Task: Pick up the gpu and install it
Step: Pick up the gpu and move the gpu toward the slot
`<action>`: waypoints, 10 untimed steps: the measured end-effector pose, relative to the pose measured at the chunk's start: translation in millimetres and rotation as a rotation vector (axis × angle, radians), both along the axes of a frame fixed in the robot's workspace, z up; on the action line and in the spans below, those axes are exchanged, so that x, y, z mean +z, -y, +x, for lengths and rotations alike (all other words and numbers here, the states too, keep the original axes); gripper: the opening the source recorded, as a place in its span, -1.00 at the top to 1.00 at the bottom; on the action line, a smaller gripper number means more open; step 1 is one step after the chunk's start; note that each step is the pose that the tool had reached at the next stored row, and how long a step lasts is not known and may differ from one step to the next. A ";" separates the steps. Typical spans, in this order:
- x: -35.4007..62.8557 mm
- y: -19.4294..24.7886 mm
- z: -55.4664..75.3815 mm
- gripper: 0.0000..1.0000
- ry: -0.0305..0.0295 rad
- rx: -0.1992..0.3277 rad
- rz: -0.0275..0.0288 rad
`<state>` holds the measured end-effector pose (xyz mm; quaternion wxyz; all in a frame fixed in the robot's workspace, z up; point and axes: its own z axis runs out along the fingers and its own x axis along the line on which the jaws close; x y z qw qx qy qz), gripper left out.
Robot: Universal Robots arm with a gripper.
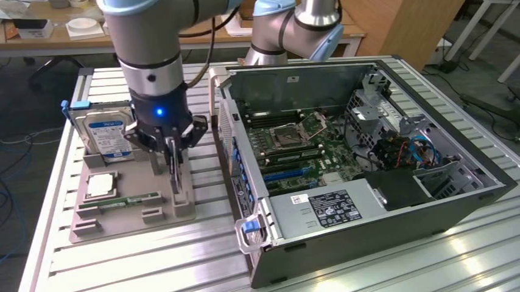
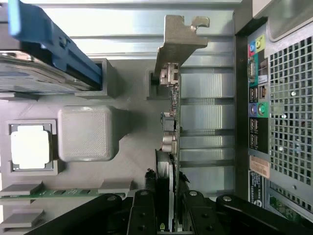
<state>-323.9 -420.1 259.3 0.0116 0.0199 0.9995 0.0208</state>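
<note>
Exterior view: the arm is down over the grey tray (image 1: 162, 214) on the table (image 1: 122, 261). The gripper (image 1: 173, 159) is clamped on the gpu (image 1: 175, 180). The card stands on edge, upright, at the tray's side nearest the open case (image 1: 366, 237). Its lower edge is right at the tray, and I can't tell if it has left its slot. The hard drive (image 1: 109, 131) stands on the exterior view's left of the gripper. The cpu (image 1: 101, 184) and memory stick (image 1: 122, 200) lie in front of the drive.

Wrist view: looking along the gpu (image 2: 172, 127), edge-on. Black fingers (image 2: 146, 210) press it from both sides, so the gripper (image 2: 171, 218) is pinching the card's near end. The silver bracket (image 2: 178, 41) sits at the far end. The tray (image 2: 132, 161) lies underneath with the hard drive (image 2: 39, 78), cpu (image 2: 30, 147) and memory stick (image 2: 54, 192) to one side. The case (image 2: 283, 98) is on the other, rear ports showing.
</note>
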 end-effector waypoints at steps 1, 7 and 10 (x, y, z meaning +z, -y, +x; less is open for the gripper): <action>4.5 0.0 0.0 0.47 0.0001 0.000 0.0000; 31.7 0.0 0.0 0.47 0.0000 0.000 0.0001; 39.1 0.0 0.0 0.47 0.0001 0.000 0.0001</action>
